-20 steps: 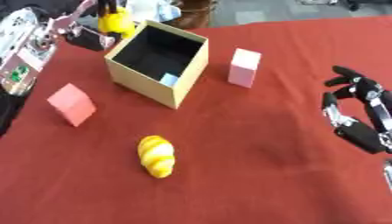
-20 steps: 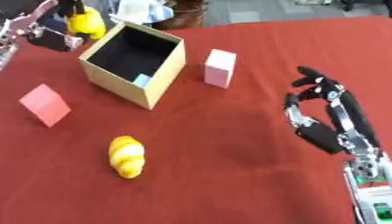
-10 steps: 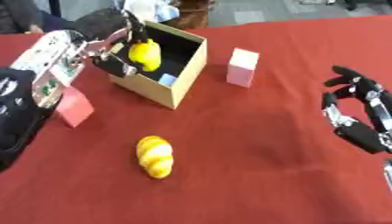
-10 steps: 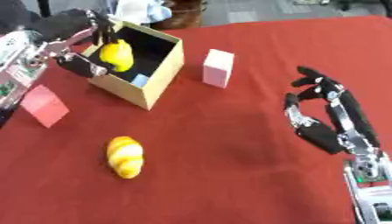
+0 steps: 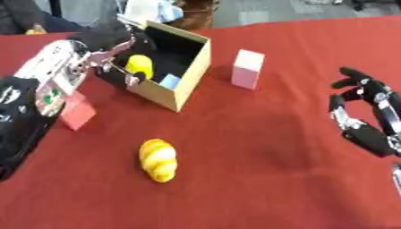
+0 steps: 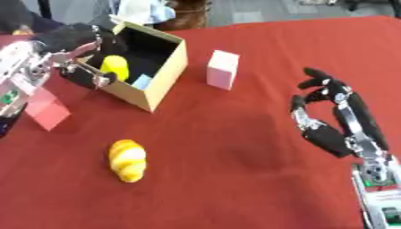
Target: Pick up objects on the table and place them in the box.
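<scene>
Yellow object [image 5: 140, 65] in box [image 5: 190, 67]

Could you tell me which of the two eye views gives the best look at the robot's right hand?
The right eye view: the right hand shows whole there, with its wrist and forearm below, hovering over the red table, fingers relaxed and holding nothing. In the left eye view the same hand sits at the picture's right edge, partly cut off.

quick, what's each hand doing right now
Left hand: open, letting go of the yellow object inside the box.
Right hand: open, holding nothing, fingers relaxed, off at the table's right side.
</scene>
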You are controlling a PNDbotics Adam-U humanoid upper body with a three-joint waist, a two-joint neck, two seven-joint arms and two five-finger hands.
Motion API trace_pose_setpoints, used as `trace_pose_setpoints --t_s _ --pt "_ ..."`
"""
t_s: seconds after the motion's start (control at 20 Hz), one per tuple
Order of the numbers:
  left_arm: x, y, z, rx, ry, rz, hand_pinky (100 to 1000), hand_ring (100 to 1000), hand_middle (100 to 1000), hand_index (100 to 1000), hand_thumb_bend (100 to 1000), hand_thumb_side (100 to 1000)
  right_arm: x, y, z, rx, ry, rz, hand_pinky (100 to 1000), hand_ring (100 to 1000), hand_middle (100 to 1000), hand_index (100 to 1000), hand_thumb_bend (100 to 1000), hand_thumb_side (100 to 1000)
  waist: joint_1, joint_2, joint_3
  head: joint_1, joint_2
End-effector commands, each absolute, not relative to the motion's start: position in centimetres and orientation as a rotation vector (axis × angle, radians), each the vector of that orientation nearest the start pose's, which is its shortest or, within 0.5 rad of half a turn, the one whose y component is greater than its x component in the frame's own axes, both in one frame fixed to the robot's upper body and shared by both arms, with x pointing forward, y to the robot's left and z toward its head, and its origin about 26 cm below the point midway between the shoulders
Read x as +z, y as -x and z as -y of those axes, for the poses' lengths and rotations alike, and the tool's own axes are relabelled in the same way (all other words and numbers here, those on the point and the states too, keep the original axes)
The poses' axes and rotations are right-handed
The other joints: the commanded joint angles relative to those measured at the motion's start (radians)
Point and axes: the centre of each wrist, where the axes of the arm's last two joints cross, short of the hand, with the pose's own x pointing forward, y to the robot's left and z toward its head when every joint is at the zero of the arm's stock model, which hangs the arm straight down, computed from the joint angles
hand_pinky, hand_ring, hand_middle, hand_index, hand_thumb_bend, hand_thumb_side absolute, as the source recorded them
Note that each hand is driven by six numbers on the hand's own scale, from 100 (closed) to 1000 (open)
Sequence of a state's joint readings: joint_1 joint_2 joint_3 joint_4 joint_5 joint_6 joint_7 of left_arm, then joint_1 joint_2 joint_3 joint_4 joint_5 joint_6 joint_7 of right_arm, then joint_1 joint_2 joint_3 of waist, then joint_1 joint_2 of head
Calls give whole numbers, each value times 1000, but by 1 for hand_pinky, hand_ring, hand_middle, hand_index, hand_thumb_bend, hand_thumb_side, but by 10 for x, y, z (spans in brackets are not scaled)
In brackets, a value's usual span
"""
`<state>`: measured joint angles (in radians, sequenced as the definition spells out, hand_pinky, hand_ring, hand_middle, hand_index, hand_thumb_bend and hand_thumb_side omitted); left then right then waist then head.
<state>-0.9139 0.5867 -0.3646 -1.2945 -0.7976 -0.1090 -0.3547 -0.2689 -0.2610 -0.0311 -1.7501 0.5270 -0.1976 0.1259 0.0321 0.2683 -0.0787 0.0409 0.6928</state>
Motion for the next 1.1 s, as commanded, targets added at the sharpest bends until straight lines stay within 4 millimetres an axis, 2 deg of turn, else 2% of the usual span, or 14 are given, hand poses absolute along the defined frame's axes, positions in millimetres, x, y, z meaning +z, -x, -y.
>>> trace_pose_setpoints --t_s 0.05,0.25,0.45,0.75,1.1 --pt "287 -421 -262 -1587 -1112 1663 691 606 654 808 555 104 136 -329 281 801 619 2061 697 615 707 938 100 644 3 -38 5 -4 -7" --pt "305 -398 -284 -1530 -1146 1714 694 606 652 807 576 128 135 -328 283 796 623 2055 696 614 707 938 100 648 5 -41 22 -7 -4" --pt "311 -372 -308 -1508 -1164 1686 702 620 668 815 620 157 134 -327 285 788 630 2047 697 614 707 938 100 651 2 -43 45 -17 -1" --pt "301 -340 -327 -1593 -1095 1590 723 657 699 828 634 163 134 -327 287 787 635 2043 696 614 707 938 100 651 3 -43 62 -26 -2" --pt "288 -322 -343 -1770 -1015 1357 745 713 749 850 695 130 133 -327 289 792 641 2035 697 614 707 938 100 655 9 -44 68 -32 0"
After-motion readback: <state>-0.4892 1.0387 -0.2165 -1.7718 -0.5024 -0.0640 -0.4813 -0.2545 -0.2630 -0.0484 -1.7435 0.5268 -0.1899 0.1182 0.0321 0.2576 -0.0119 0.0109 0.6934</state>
